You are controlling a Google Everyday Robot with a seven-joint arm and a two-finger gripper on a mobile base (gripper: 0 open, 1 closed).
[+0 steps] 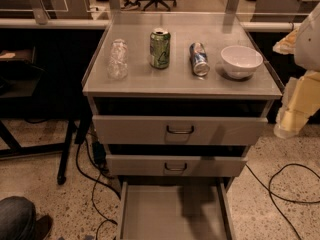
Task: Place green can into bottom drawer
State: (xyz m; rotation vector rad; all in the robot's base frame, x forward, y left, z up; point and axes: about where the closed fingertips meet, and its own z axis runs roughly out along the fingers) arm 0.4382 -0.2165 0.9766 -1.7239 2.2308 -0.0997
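Note:
The green can [160,48] stands upright on the grey cabinet top, left of centre. The bottom drawer [172,215] is pulled out at the foot of the cabinet, its flat grey floor bare. My gripper [289,124] hangs at the right edge of the view, pale yellow and white, beside the cabinet's right side above the height of the cabinet top. It is well to the right of the green can and higher than the cabinet top, and it touches nothing.
On the top also lie a clear plastic bottle [118,59], a blue-and-silver can [199,59] on its side and a white bowl [241,61]. Two upper drawers [180,130] are slightly out. Black cables [280,184] cross the floor. A person's knee [17,218] shows at bottom left.

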